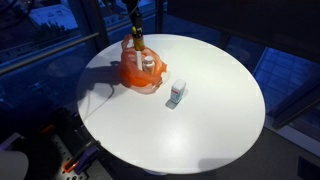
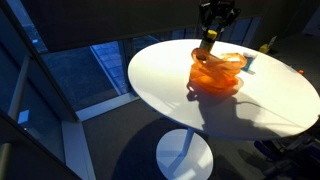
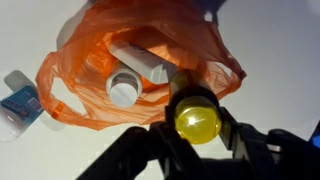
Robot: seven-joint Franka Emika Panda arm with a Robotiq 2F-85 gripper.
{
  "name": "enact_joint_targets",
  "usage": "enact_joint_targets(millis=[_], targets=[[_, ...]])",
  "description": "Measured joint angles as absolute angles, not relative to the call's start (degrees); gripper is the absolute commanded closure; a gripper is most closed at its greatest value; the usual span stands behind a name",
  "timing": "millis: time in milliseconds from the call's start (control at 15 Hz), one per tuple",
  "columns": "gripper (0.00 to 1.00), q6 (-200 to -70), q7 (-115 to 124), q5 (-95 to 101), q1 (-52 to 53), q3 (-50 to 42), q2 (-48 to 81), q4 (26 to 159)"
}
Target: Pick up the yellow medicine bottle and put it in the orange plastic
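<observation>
From where I stand, the gripper (image 1: 134, 36) hangs just over the orange plastic bag (image 1: 140, 72) on the round white table (image 1: 220, 110). Its fingers are clamped on the yellow medicine bottle (image 3: 197, 116), which is held in the air, roughly upright and not yet inside. In the wrist view the bottle's round yellow end sits at about five o'clock of the bag's mouth, over the near rim rather than the middle of the opening. A white bottle (image 3: 135, 70) lies in the bag, towards the centre. To do this well, I'd say the arm wants a nudge towards eleven o'clock so the bottle clears the crumpled rim, then to come down low before letting go. Dropped from height, it could knock off the white one or push the soft wall over and roll out. The plastic looks limp and may fold inward, so a slow descent seems wise. A small blue-and-white packet (image 3: 20, 102) lies on the table at nine o'clock of the bag, out of the way.
</observation>
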State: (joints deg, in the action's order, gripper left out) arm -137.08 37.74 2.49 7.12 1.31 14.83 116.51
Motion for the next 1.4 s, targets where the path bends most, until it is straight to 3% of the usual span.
enact_joint_targets(millis=[1400], targets=[[0.8,-130.4,40.4,6.2,8.3,-1.8,18.2,116.5]])
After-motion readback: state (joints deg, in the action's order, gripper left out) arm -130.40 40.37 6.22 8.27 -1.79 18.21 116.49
